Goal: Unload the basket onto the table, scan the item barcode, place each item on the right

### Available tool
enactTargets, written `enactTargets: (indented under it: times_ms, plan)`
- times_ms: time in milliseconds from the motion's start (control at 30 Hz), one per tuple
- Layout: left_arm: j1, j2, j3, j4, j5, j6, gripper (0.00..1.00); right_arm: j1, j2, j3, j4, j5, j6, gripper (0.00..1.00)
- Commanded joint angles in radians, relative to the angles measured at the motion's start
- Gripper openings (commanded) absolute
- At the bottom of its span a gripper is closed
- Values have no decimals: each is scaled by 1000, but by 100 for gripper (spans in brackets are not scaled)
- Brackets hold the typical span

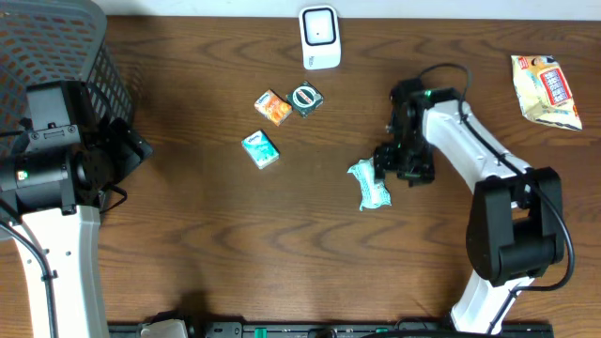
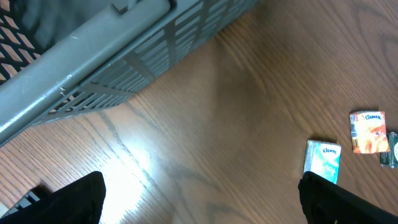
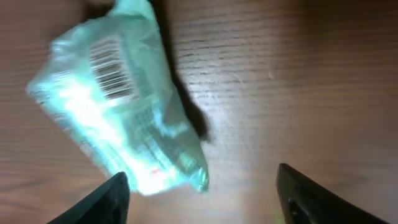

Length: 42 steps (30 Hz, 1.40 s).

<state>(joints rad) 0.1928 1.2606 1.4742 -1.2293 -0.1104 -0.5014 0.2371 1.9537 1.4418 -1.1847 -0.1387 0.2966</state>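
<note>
Softness is the chief trait of the teal packet (image 3: 118, 106): it looks like a light, crinkly film pouch with loose contents, so I judge it will buckle under a squeeze, slide easily on the wooden table (image 1: 188, 225), and crease if it is clamped hard. It lies flat on the table near the middle, well apart from the white scanner (image 1: 319, 38) at the far edge, and its barcode (image 3: 112, 68) faces up on the end farther from the wrist camera. The right gripper (image 3: 200, 186) hangs low just beside it with its 2 fingers spread wide; one finger sits at the packet's near corner, the other is over bare wood, and nothing is clamped between them. The left gripper (image 2: 202, 193) is fully spread and empty, off beside the grey basket (image 2: 93, 56), far from the work. The best place to take hold, in my view, is the near end or a long side edge, where the film bunches into a thicker fold, keeping the fingers off the printed bars so that they stay uncovered and uncrumpled. A light pinch should carry so little weight, though glossy film may slip and the loose end will likely droop. A small orange pack (image 1: 272, 107) and a blue one (image 1: 260, 148) lie to the side, clear of it.
</note>
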Motion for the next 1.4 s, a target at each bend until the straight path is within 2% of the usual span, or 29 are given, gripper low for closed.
enactTargets:
  times_ms: [0,100,200,433,700,867,1367]
  plan:
    - [3,0,2,-1,-3,-9,98,17,-18,52,-55,3,14,59]
    - [3,0,2,-1,-3,-9,98,53,-18,44,-82,-13,10,36]
    - [3,0,2,-1,-3,-9,98,110,-18,28,-87,-13,1,32]
    - [3,0,2,-1,-3,-9,98,259,-18,-24,-1,-10,-35,31]
    - [3,0,2,-1,-3,-9,97,328,-18,-156,147,8,54,31]
    - [3,0,2,-1,-3,-9,98,295,-18,-187,152,145,161,29]
    - [3,0,2,-1,-3,-9,98,31,-18,-156,311,121,138,32]
